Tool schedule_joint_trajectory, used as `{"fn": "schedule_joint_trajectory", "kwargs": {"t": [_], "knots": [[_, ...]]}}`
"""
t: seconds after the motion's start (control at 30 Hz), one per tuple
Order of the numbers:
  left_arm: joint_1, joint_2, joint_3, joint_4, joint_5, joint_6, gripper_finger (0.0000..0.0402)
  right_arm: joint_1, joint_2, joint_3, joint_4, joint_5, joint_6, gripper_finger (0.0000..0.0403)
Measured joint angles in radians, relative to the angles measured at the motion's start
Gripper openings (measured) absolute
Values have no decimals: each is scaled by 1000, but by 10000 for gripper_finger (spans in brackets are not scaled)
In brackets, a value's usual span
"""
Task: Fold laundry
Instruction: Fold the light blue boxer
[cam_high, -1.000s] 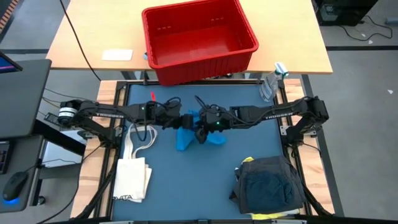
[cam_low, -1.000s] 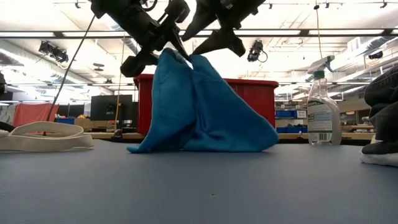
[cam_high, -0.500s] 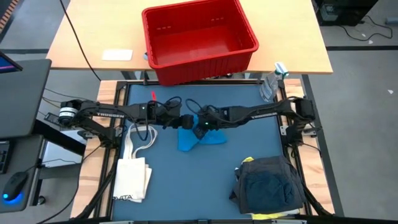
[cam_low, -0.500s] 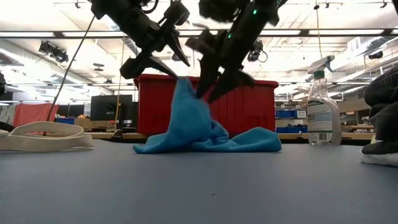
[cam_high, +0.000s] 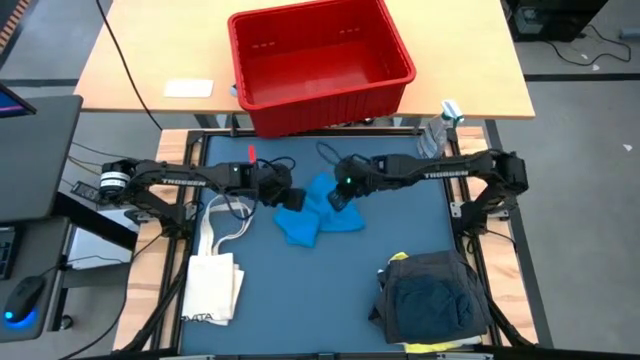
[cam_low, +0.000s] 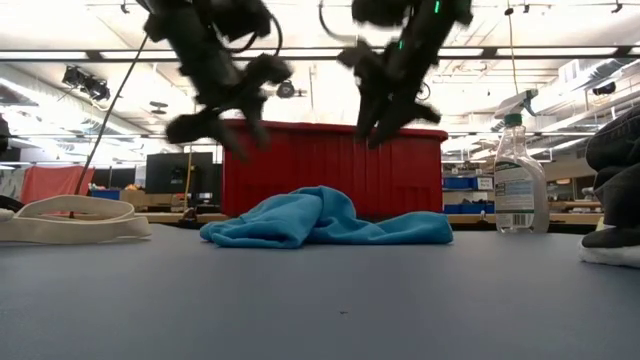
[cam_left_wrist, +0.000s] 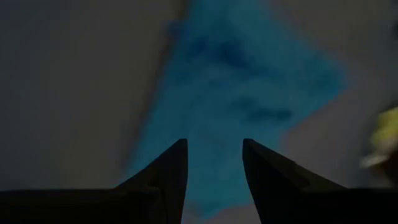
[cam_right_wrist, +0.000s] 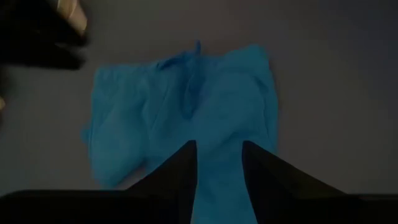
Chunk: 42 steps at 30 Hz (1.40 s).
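1. Laundry under work: a blue cloth (cam_high: 316, 212) lies crumpled on the desk (cam_high: 400, 230), just in front of the red bin (cam_high: 320, 62). It touches neither arm.
2. Left pincer (cam_high: 291, 197) hangs above the blue cloth's edge on the tote-bag side; its fingers (cam_left_wrist: 168, 171) stand a narrow gap apart, holding nothing.
3. Right pincer (cam_high: 338, 196) hangs above the cloth's edge nearest the red bin; its fingers (cam_right_wrist: 180, 168) also show a narrow gap with nothing between them.
4. Dark grey garment (cam_high: 432, 295), with a sliver of yellow cloth (cam_high: 398, 258) at its rim, sits piled well apart from the red bin, at the desk's near corner on the right arm's side.
5. Cream tote bag (cam_high: 212, 282) lies at the opposite near corner.
6. Progress, as judged: the blue cloth shows no neat fold, only a loose heap; flattening and folding it appear still to be done, and the dark pile looks bundled rather than tidily folded.
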<state>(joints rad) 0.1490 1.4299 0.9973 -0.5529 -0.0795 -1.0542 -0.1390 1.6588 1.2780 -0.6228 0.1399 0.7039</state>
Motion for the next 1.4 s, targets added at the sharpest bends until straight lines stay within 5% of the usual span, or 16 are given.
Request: {"fn": "schedule_joint_trajectory", "kwargs": {"t": [0.23,0.43,0.67,0.9,1.0,1.13,1.23,1.4], "knots": [[-21,-73,-31,-176,144,273,156,-176,48,-177,368,-183,-58,135],[-17,-72,-243,12,267,245,156,-278,155,-129,422,-299,-185,135],[5,-56,-375,311,225,123,156,-301,290,-35,384,-377,-218,135],[5,-15,-419,326,143,131,155,-307,407,43,338,-473,-211,125],[4,-1,-417,355,146,145,150,-309,430,60,312,-493,-230,92],[-3,12,-418,432,181,221,100,-305,423,58,284,-516,-278,13],[-6,11,-417,439,207,226,27,-304,383,53,224,-511,-292,7],[-2,-31,-396,423,291,133,5,-282,218,55,95,-413,-367,4]]}}
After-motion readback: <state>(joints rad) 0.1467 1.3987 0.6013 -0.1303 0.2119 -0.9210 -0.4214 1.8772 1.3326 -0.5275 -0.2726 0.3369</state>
